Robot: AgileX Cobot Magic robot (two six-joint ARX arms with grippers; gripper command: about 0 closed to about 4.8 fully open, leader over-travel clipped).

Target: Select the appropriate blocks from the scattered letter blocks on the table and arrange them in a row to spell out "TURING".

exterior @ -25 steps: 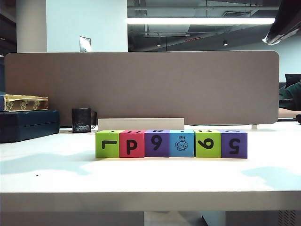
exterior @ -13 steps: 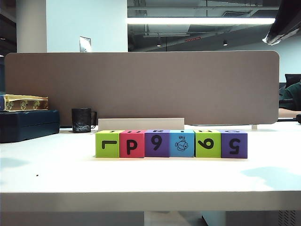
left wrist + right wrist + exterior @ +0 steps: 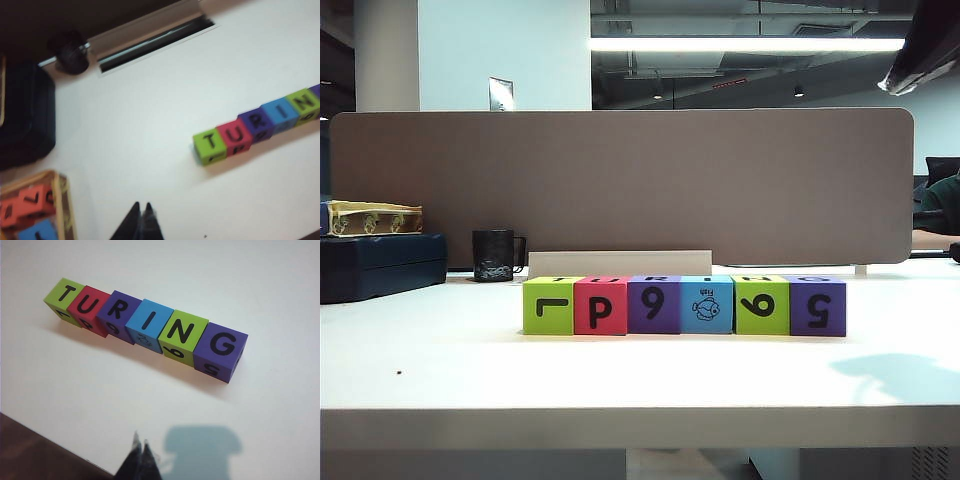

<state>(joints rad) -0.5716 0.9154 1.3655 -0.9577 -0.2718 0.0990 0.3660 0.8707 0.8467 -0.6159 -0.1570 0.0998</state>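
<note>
My left fingers [image 3: 141,212] are pressed tip to tip with nothing between them, hanging above bare white desk [image 3: 150,125] well away from the row of letter blocks [image 3: 260,125]. My right fingers [image 3: 140,447] are likewise pinched together and empty, poised over the desk near its front edge, with their own shadow [image 3: 202,447] lying just beside them on the white surface. Out from there, the six blocks stand touching side by side in one straight row: lime green T [image 3: 63,295], red U [image 3: 89,307], purple R [image 3: 117,312], blue I [image 3: 149,322], lime green N [image 3: 182,332] and purple G [image 3: 222,347], the tops reading TURING (the front faces seen from across the desk carry other marks, among them a fish on the blue one). In the exterior view only my right gripper shows, at the top right corner. Against the picture of a second ago, the row has not shifted at all, but the broad grey shadow that lay on the desk to the left of the blocks has gone, while the one at the right [image 3: 895,375] remains. Farther off on the left side sit a dark case [image 3: 22,117], a black mug [image 3: 72,52] and a wooden tray [image 3: 37,212] with more red and blue blocks in it.
</note>
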